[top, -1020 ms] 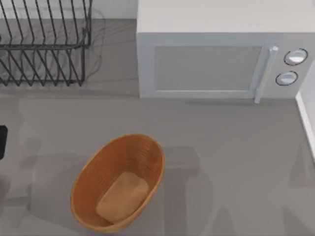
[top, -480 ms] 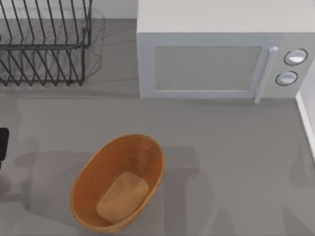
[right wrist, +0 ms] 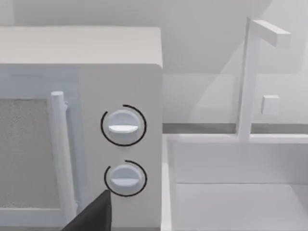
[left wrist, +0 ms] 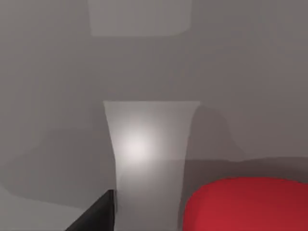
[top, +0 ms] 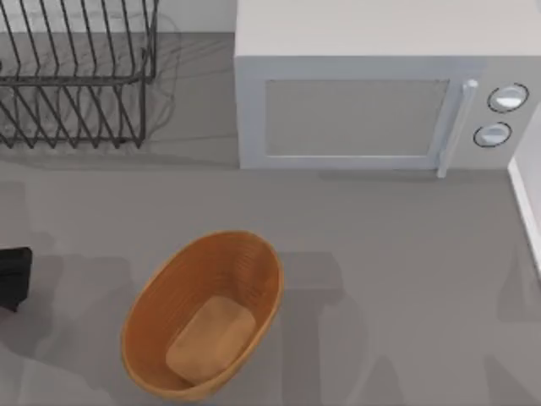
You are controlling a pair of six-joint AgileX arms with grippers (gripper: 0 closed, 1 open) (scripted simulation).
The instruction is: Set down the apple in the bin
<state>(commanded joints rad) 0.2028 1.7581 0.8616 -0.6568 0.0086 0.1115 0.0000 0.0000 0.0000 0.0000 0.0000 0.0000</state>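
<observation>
The apple (left wrist: pixel 245 204) is a bright red round shape close under my left wrist camera, lifted off the grey table. It sits beside one dark finger (left wrist: pixel 98 216) of my left gripper (top: pixel 15 276), which is shut on it. In the top view that gripper is a black block at the table's left edge, left of the bin and apart from it. The bin (top: pixel 254 254) is an oval orange-brown basket with a tan patch at its bottom and nothing in it. My right arm is parked; one dark finger (right wrist: pixel 94 216) shows in the right wrist view.
A white microwave (top: pixel 355 110) stands at the back, with two round knobs (right wrist: pixel 123 126) and a closed door. A black wire rack (top: pixel 76 76) fills the back left corner. A white sink basin (right wrist: pixel 231 187) with a tap lies right of the microwave.
My left arm has come further into the top view from the left edge, moving right and slightly down toward the bin. The bin has not moved.
</observation>
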